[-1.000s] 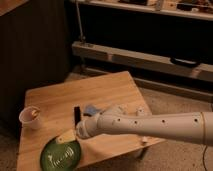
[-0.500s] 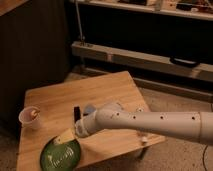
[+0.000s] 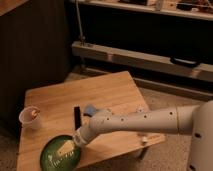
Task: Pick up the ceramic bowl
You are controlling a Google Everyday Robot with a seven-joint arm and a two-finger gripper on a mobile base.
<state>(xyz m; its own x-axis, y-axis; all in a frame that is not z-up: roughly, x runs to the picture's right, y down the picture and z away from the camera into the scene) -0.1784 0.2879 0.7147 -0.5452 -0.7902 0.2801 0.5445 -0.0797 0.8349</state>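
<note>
We see a long tubular arm (image 3: 145, 120) in a smooth off-white, almost cream under the warm light, running from three o'clock toward seven o'clock in the view. A row of small dark dots (image 3: 150, 116), evenly spaced, runs along its upper side; whether they are holes or screws we cannot tell. At three o'clock the arm widens into a bulky white housing (image 3: 204, 137) with rounded edges and two dark round marks on its face. Toward seven o'clock it swells into a rounded white wrist joint (image 3: 94, 131) with a shaded seam. Beyond that sits the gripper (image 3: 67, 148), at seven o'clock, off-white like the wrist.
</note>
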